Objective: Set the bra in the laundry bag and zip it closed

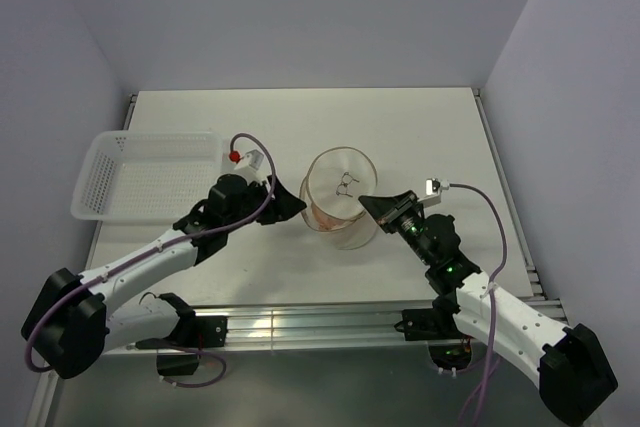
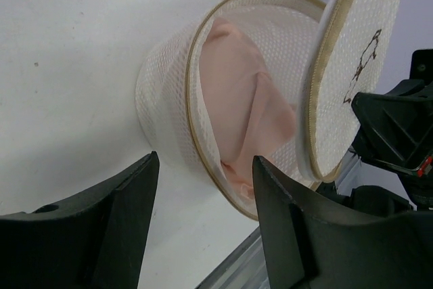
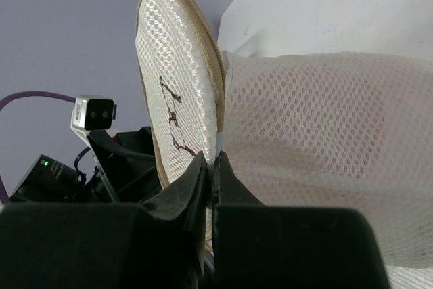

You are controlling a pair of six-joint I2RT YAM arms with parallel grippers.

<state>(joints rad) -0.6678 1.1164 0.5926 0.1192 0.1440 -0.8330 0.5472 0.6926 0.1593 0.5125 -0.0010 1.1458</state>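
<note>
The laundry bag (image 1: pixel 340 197) stands upright mid-table, a round white mesh case with a tan rim. Its lid half (image 2: pixel 352 59) stands ajar, bearing a small dark mark. The pale pink bra (image 2: pixel 237 99) sits inside the open body (image 2: pixel 169 99). My left gripper (image 2: pixel 206 191) is open just beside the bag's mouth, with nothing between its fingers. From the other side my right gripper (image 3: pixel 213 162) is shut on the rim of the lid (image 3: pixel 179 79), where it meets the mesh body (image 3: pixel 325 133). In the top view the left gripper (image 1: pixel 292 202) and right gripper (image 1: pixel 368 203) flank the bag.
A white perforated plastic basket (image 1: pixel 145 175) stands at the table's left edge, behind my left arm. The metal rail (image 1: pixel 320 325) runs along the near edge. Walls close in the table on the left, the back and the right.
</note>
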